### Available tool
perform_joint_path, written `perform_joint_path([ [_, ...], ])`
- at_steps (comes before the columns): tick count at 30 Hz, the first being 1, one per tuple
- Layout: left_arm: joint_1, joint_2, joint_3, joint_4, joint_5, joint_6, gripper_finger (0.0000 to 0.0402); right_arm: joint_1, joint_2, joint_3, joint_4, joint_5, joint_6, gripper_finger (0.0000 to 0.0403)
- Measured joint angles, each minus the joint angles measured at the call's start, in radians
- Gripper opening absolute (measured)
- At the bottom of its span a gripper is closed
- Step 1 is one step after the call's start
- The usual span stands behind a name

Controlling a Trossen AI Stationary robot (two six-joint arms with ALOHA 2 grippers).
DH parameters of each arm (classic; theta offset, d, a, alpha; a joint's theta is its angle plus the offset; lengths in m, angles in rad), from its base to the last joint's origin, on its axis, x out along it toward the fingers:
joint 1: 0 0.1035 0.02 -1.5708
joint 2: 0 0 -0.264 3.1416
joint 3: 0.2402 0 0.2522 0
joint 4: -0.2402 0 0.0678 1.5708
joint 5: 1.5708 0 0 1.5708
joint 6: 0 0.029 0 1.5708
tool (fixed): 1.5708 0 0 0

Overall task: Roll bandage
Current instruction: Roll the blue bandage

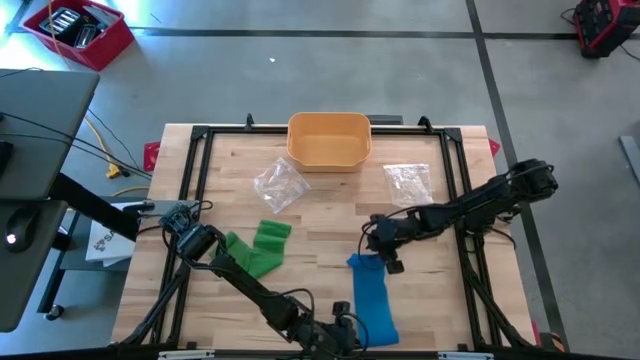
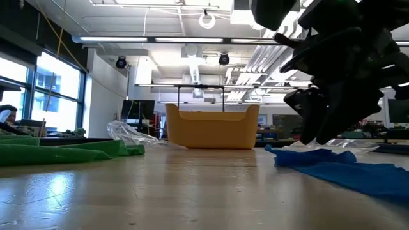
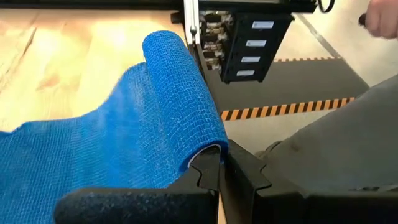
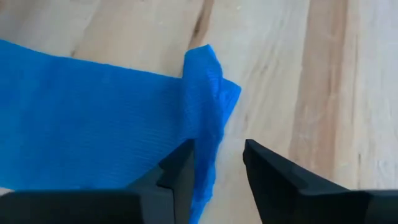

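Observation:
A blue bandage (image 1: 375, 295) lies as a strip on the wooden table, running from the middle toward the near edge. Its near end is curled into a roll (image 3: 180, 93), and my left gripper (image 3: 224, 163) is shut on that roll at the table's near edge (image 1: 345, 320). My right gripper (image 4: 217, 163) stands open over the bandage's far end (image 4: 208, 93), which is crumpled at one corner. In the low view that gripper (image 2: 316, 131) hangs just above the blue cloth (image 2: 345, 169). A green bandage (image 1: 258, 250) lies loose on the table to the left. My left gripper pinches the open side end of the blue roll (image 3: 200, 155) between its two fingers, coming in along the roll's axis. The roll is held up above the table, with the flat strip (image 3: 74, 155) running off from it. My right gripper: one finger (image 4: 177, 171) overlaps the bandage's edge, and I cannot tell whether it touches.
An orange basket (image 1: 328, 140) stands at the far middle. Two clear plastic bags (image 1: 278, 185) (image 1: 408, 180) lie in front of it. A black frame (image 1: 200, 135) runs round the table. Bare wood lies between the green and blue bandages.

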Motion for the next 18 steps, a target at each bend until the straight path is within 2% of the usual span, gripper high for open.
perform_joint_path([
  [10,0.0,0.0,0.0,-0.011,-0.004,0.0,0.0007,0.048,0.057,0.0,-0.001,0.088,0.039,0.0074],
  [15,0.0,0.001,0.0,-0.013,0.003,-0.023,0.0007,0.06,0.055,0.0,-0.004,0.185,0.06,0.0011],
  [18,-0.003,0.002,0.0,-0.013,0.033,-0.063,0.0007,0.051,0.017,0.0,-0.011,0.215,0.088,0.0008],
])
